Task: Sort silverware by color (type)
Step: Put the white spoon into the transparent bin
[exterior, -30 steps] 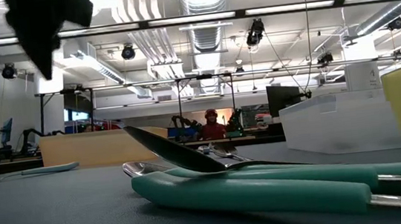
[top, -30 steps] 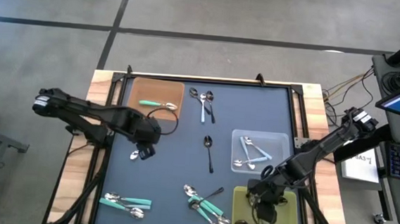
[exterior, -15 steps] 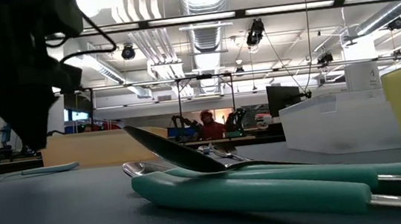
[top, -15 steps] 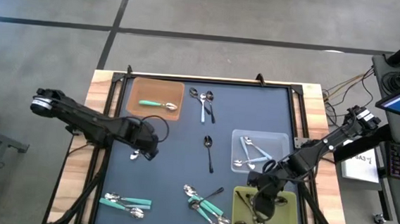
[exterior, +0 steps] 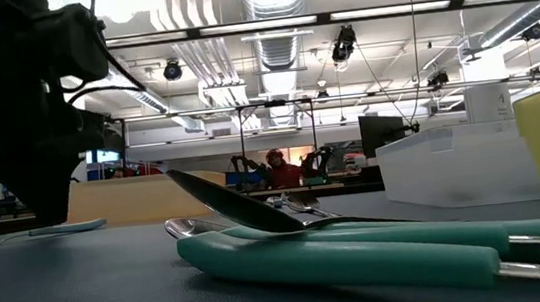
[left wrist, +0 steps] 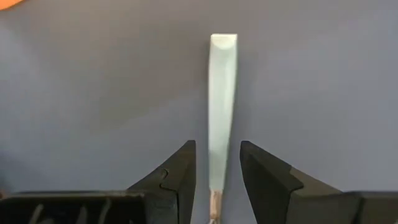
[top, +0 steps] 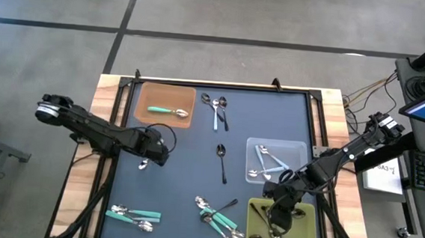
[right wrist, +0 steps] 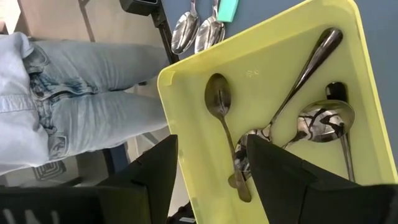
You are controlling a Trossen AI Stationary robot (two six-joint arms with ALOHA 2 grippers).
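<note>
Between the black fingers of my left end effector (left wrist: 216, 180) lies a pale light-blue spoon handle (left wrist: 222, 112) on the slate-blue counter (top: 186, 177). Just ahead of my right end effector (right wrist: 208, 171), also black, the tray (right wrist: 186, 112) is bright yellow-green, and the spoons in it (right wrist: 311, 118) are dark plain metal with mirror-bright bowls. Beyond that tray's rim I see faded blue jeans (right wrist: 68, 106) on a person. Near my left end effector sits a tan-brown tray (top: 166, 95) with a teal-handled spoon (top: 166, 111); near my right, a clear tray (top: 298, 147) holds light-blue-handled spoons. The counter's edge is pale wood (top: 80, 192).
</note>
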